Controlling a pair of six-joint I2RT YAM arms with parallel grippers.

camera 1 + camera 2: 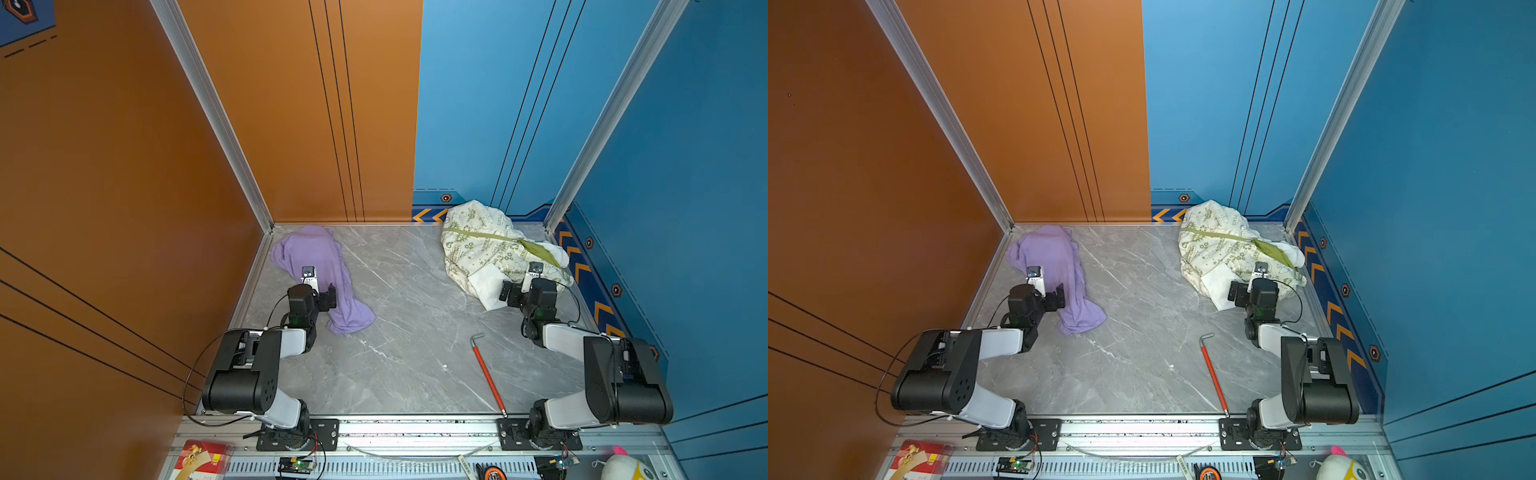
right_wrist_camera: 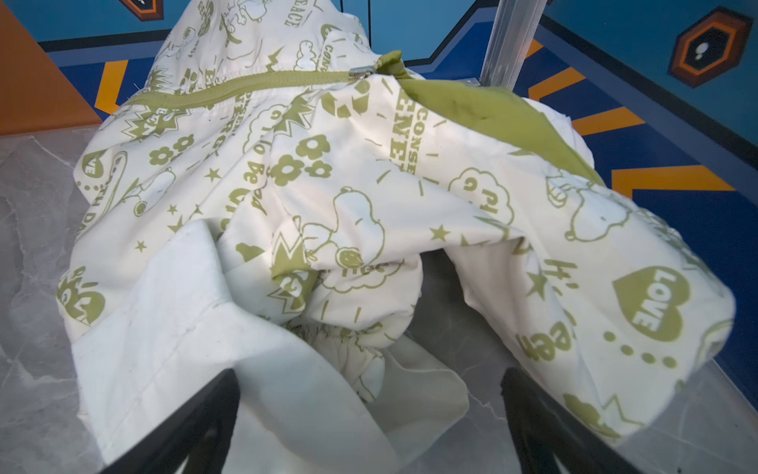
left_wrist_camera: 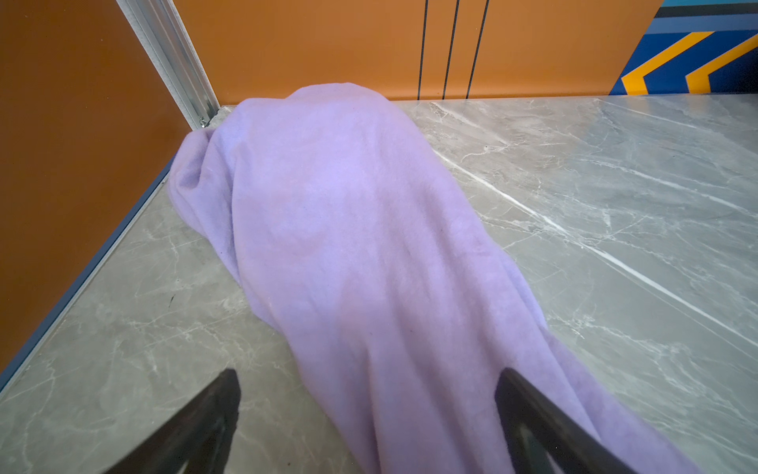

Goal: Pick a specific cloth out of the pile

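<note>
The cloth (image 1: 324, 249) lies on the table (image 1: 415, 353) at centre left in a top view, well apart from the pile (image 1: 486, 245) at right, apparently already sorted out. Its long axis runs from upper left toward lower right. Left jaws and right jaws gape wide, empty.

Robot lab cell, panel-walled tabletop (image 1: 415, 353)

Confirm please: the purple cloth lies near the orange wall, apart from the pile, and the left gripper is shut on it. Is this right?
Not quite. The left gripper is open, not shut on the cloth: the left wrist view shows its jaws standing wide apart, clamping nothing. The rest holds: the cloth lies near the orange wall, apart from the pile.
</note>
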